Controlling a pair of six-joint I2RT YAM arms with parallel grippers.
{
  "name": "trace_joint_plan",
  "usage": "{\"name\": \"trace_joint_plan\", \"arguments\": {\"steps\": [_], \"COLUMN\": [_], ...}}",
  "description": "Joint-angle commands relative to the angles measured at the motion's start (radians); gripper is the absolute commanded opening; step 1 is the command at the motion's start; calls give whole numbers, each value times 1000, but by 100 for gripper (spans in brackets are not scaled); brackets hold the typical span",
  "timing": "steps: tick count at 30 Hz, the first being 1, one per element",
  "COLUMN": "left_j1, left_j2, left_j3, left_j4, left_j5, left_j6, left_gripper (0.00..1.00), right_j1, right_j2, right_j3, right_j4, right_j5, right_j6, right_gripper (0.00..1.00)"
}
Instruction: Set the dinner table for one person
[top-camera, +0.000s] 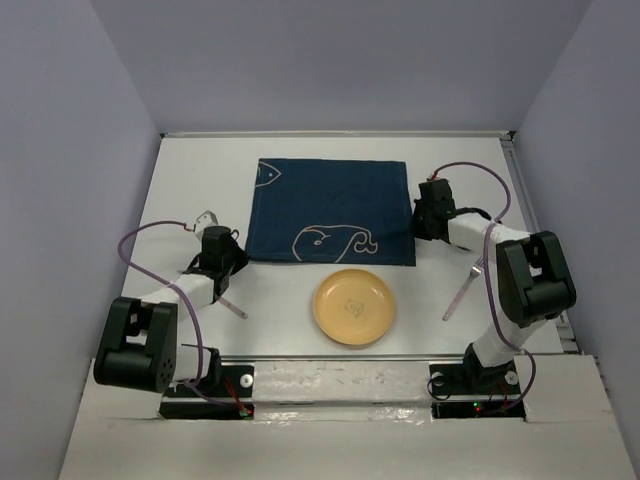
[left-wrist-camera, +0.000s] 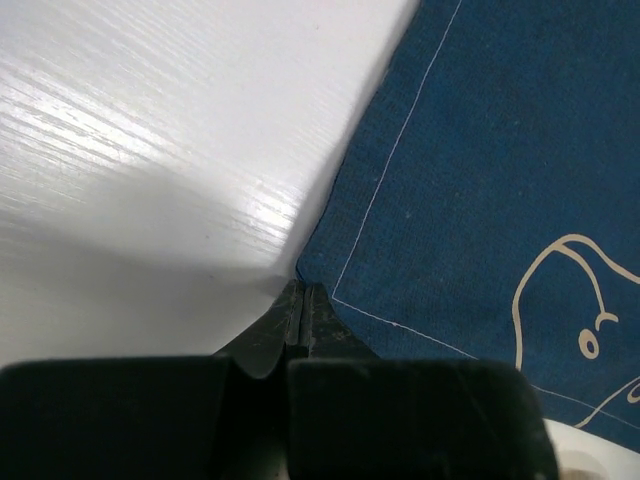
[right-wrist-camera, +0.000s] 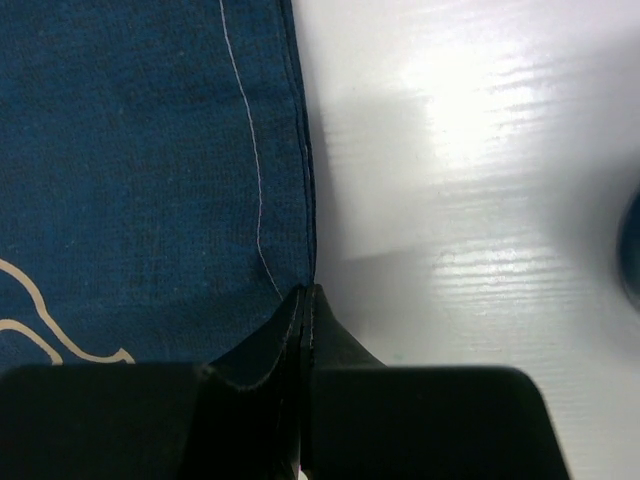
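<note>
The white dinner table (top-camera: 180, 190) carries a dark blue cloth mat with whale outlines (top-camera: 330, 205) at its middle back. A yellow plate (top-camera: 353, 306) sits on the table just in front of the mat. My left gripper (top-camera: 240, 257) is at the mat's near left corner. In the left wrist view the gripper (left-wrist-camera: 303, 290) is shut with its tips pinching that corner of the mat (left-wrist-camera: 480, 180). My right gripper (top-camera: 417, 222) is at the mat's right edge. In the right wrist view the gripper (right-wrist-camera: 308, 292) is shut on the hem of the mat (right-wrist-camera: 150, 170).
A pale fork (top-camera: 462, 290) lies on the table at the right, next to the right arm. A thin pinkish utensil (top-camera: 233, 308) lies at the left, partly under the left arm. Grey walls enclose the table on three sides.
</note>
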Motion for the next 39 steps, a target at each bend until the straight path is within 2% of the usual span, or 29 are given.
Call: {"name": "trace_joint_plan", "arguments": {"steps": [1,5,6,7,8,9,11,12,14,21,25,28,32,36,39], "left_j1": [-4,-6,-6,-6,-6,-6,-6,-7,-12,-44,-61,-61,-56,-55,-55], "left_j2": [-24,-71,-81,-88,-113,-127,-162,-203,-280,-527,-558,-529,-391,-233,-173], "left_j3": [-27,-54,-59,-65,-76,-82,-96,-106,-114,-99,-28,-31,-30,-7,16], "left_j4": [13,12,13,13,13,13,13,12,-11,-91,-165,-148,-122,-93,-84], "left_j5": [18,29,30,32,33,35,35,40,41,49,34,-22,-65,-37,-17], "left_j6": [-1,-4,-6,-7,-9,-10,-16,-21,-30,-26,51,54,51,36,40], "left_gripper": [0,1,4,11,28,35,47,58,62,63,63,63,66,67,66], "right_j1": [-6,-6,-6,-6,-6,-6,-6,-6,4,181,245,264,273,273,273], "right_j2": [-50,-73,-77,-82,-87,-93,-123,-137,-185,-349,-410,-465,-505,-495,-490], "right_j3": [-41,-75,-82,-85,-89,-87,-84,-84,-89,-199,-295,-363,-415,-415,-411], "right_j4": [5,8,13,14,13,13,13,14,16,16,-18,-50,-79,-83,-81], "right_j5": [6,-17,-20,-19,-2,2,-8,-43,-97,-218,-281,-284,-287,-312,-313], "right_j6": [12,26,28,28,28,28,23,22,15,11,14,34,57,52,46], "right_gripper": [0,0,2,11,29,37,47,54,58,60,59,59,59,59,58]}}
